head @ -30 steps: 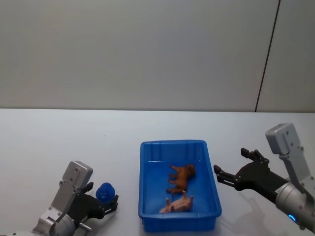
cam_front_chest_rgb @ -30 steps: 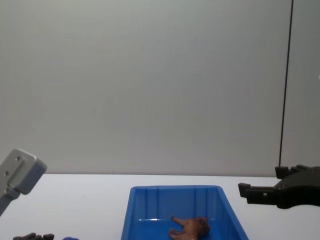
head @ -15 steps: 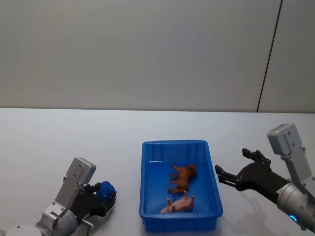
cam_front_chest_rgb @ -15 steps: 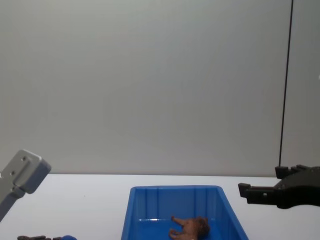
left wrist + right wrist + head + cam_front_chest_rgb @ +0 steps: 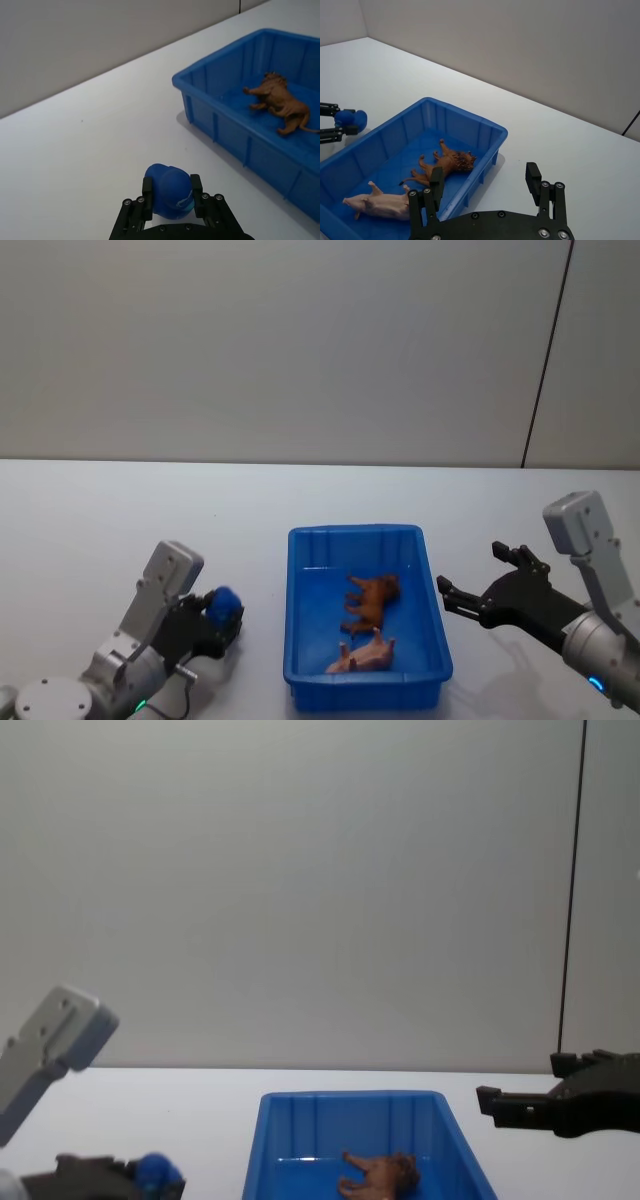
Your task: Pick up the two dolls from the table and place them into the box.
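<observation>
The white desk (image 5: 120,510) spans the whole foreground under a plain grey wall. On it sits the blue box (image 5: 367,695), long axis running from 12 to 6 o'clock, just right of the desk's middle.

The right hand (image 5: 478,582) hovers at the box's 3 o'clock, outside the rim and apart from it, its dark fingers spread wide with nothing between them. The left hand (image 5: 222,622) is at the box's 9 o'clock, near the left wall but clear of it, lifted off the desk and clamped narrow on the dark-blue doll (image 5: 170,192), whose rounded body bulges out between the two fingers (image 5: 147,195).

Inside the box, the brown furry doll (image 5: 371,600) lies on its side near the centre of the floor. At its 6 o'clock, close to the near wall, a pale pink animal toy (image 5: 362,654) also lies on its side.
</observation>
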Tool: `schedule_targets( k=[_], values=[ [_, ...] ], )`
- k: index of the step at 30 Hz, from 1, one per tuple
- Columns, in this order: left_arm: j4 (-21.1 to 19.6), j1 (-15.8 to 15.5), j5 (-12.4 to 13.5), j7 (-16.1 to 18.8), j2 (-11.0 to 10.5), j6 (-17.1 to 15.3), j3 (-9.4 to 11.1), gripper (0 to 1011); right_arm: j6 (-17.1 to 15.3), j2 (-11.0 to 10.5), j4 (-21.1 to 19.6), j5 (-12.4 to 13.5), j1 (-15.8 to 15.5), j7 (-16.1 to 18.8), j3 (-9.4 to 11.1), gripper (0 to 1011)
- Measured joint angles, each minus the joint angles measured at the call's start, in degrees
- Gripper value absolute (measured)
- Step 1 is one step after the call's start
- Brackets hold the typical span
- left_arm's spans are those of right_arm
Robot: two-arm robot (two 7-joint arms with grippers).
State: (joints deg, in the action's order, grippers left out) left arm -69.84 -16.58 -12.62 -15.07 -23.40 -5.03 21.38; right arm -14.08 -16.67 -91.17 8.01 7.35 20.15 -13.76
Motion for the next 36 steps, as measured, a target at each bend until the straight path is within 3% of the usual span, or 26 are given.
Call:
schedule_targets(
  k=[14, 17, 20, 26, 31, 36],
  values=[
    [-4.7, -3.6, 4.3, -2.2, 1.9, 1.1, 0.2, 364, 0.0, 0.0, 0.0, 0.0, 0.0, 0.0, 0.0, 1001],
    [-5.2, -4.9, 5.4, -3.3, 2.9, 1.5, 0.6, 419, 0.0, 0.0, 0.0, 0.0, 0.0, 0.0, 0.0, 1001],
    [-5.3, -6.5, 6.6, -4.7, 4.2, 2.0, 1.3, 565, 0.0, 0.0, 0.0, 0.0, 0.0, 0.0, 0.0, 1001],
    [-5.1, -8.6, 7.8, -6.6, 6.1, 2.8, 2.3, 719, 0.0, 0.0, 0.0, 0.0, 0.0, 0.0, 0.0, 1001],
    [-5.4, -9.1, 8.1, -7.4, 6.8, 3.5, 2.8, 897, 0.0, 0.0, 0.0, 0.0, 0.0, 0.0, 0.0, 1001],
    [-6.9, -8.8, 8.1, -7.7, 6.8, 4.2, 3.1, 1000, 0.0, 0.0, 0.0, 0.0, 0.0, 0.0, 0.0, 1001]
  ],
)
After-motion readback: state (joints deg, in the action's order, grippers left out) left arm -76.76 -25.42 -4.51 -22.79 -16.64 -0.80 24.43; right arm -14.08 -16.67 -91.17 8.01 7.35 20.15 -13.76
